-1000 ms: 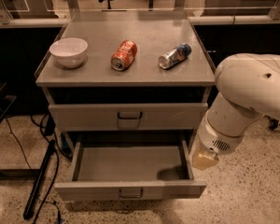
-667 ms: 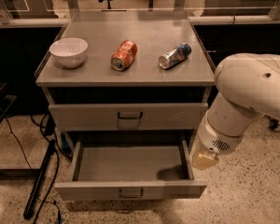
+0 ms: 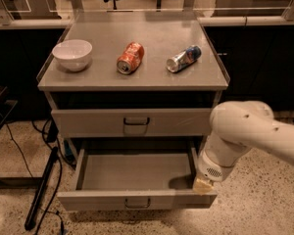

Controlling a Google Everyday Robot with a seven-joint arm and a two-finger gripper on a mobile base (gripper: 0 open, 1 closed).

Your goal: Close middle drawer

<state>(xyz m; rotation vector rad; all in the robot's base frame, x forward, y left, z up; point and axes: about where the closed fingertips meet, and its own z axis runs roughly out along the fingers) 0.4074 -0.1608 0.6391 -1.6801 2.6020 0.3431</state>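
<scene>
Grey middle drawer point(image 3: 98, 199) (shallow, open), jaws at corner

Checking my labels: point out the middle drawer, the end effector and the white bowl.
middle drawer point(image 3: 93, 200): camera view, front panel left of handle.
end effector point(image 3: 202, 184): camera view, tip at drawer's right front corner.
white bowl point(image 3: 72, 61): camera view, outer wall.

Smooth white rounded plastic arm point(image 3: 255, 131) with small dark holes and a perforated vent patch point(image 3: 213, 172); pale tan gripper point(image 3: 202, 184) at its lower end.

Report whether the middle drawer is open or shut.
Open: the middle drawer is pulled out, its tray exposed. The gripper sits at its front corner.
</scene>
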